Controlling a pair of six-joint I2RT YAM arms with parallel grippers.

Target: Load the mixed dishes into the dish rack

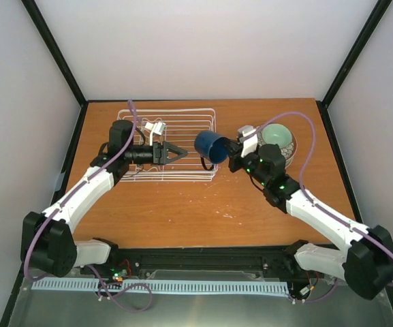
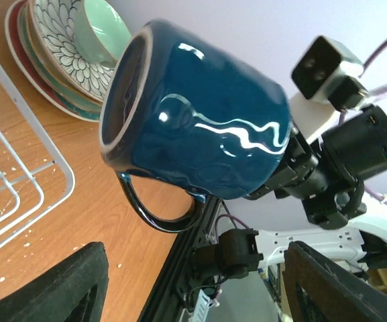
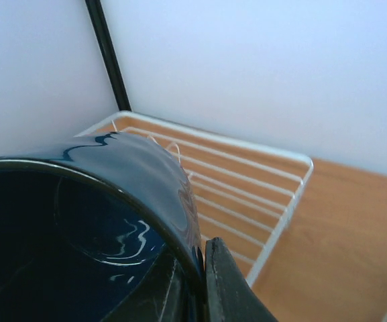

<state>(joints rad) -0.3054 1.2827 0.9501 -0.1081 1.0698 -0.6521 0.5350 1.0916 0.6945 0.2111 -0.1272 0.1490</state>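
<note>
Right end effector (image 3: 194, 285): I see it pinching the dark blue mug (image 1: 211, 146) rim; fingertips half hidden.
Left end effector (image 1: 176, 153): spread, over dish rack (image 1: 182, 116).

Nothing legible anywhere: no words, brand marks, numbers or signs to be made out in any of the three views. On the dark blue mug (image 2: 200, 127) only glaze and bright reflections, and on the dish rack (image 1: 189, 126) only plain white wire, with no lettering on either.
</note>
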